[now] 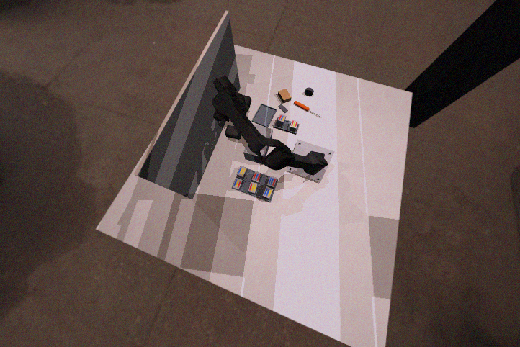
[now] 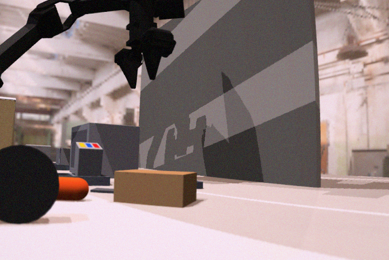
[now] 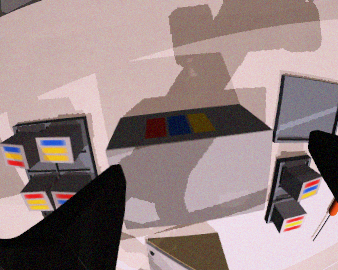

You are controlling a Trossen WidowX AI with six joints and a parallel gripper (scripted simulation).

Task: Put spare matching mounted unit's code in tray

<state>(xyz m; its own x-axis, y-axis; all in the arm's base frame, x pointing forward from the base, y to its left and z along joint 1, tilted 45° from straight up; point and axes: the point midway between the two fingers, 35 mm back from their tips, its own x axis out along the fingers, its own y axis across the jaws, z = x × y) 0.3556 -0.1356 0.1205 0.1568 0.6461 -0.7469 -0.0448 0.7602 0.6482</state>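
Jaws spread wide and empty, the gripper [image 2: 141, 74] hangs high above the mounted unit [image 3: 188, 126], whose red-blue-yellow code strip runs crosswise just ahead of them.

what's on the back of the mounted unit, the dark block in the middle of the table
In the wrist view, the mounted unit shows three squares in a row: red, blue, yellow. Its back is visible down to the lower edge from this angle. The open gripper hovers above, holding nothing.
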